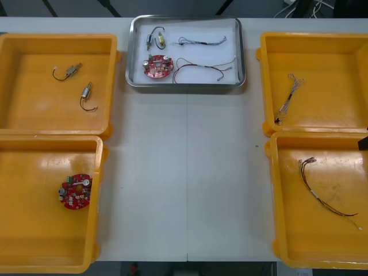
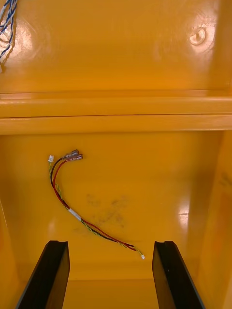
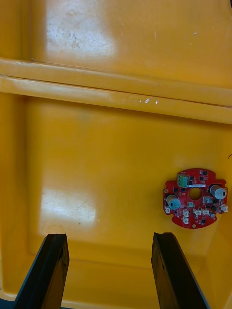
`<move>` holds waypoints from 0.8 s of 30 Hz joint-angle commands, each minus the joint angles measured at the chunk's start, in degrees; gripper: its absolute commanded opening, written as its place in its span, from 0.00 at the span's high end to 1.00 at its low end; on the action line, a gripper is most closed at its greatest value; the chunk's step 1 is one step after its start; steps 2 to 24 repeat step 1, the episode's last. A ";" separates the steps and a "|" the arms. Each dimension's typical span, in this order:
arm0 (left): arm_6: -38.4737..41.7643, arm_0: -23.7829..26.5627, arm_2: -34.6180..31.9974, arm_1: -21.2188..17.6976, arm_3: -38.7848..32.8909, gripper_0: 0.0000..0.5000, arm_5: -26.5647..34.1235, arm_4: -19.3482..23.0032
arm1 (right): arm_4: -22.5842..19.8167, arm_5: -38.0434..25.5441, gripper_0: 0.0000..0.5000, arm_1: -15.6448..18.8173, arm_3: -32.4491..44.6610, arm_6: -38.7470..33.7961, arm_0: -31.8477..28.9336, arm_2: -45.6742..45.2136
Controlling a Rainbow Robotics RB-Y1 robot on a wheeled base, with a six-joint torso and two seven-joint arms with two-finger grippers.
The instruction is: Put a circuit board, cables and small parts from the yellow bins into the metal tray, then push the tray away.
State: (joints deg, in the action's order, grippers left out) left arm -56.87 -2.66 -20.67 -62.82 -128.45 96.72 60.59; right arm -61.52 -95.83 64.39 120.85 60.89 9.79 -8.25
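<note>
Left pincer [image 3: 110, 236]: both black fingers spread wide, nothing between them, poised over the glossy floor of the near left bin [image 3: 96, 159]. Beyond one fingertip lies a board [image 3: 195, 198], a flat red disc with a central hole and its components facing up, close to the bin wall on the desk's middle side.

Right pincer [image 2: 110, 244]: likewise wide open and empty, over the near right bin [image 2: 159, 183]. A red-and-yellow cable [image 2: 72, 203] lies there. Its long axis runs diagonally. The thin end lies between the fingers and the metal-tipped end points towards the far right bin [image 2: 116, 43]. A blue-and-white cable [image 2: 6, 24] in that bin is cut off at the edge.

The far left bin [image 1: 34, 86] holds two small metal parts [image 1: 72, 70] with short leads.

The tray [image 1: 187, 85] is rectangular, shiny-rimmed and white inside. It sits at the far edge of the pale desk [image 1: 187, 172] between the far bins, long axis crosswise. It carries a second board [image 1: 157, 65], more parts [image 1: 156, 39] and thin cables [image 1: 204, 68] whose colours are hard to make out.
</note>
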 commanded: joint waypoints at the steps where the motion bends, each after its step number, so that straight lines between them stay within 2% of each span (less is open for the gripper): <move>1: 1.14 -0.95 0.45 -2.74 -0.93 0.00 -0.48 -0.03 | 0.53 0.38 0.00 -0.23 1.32 1.78 -0.65 -1.77; 24: 1.14 -0.95 0.45 -2.74 -0.93 0.00 -0.48 -0.03 | 0.53 0.38 0.00 -0.23 1.32 1.78 -0.65 -1.77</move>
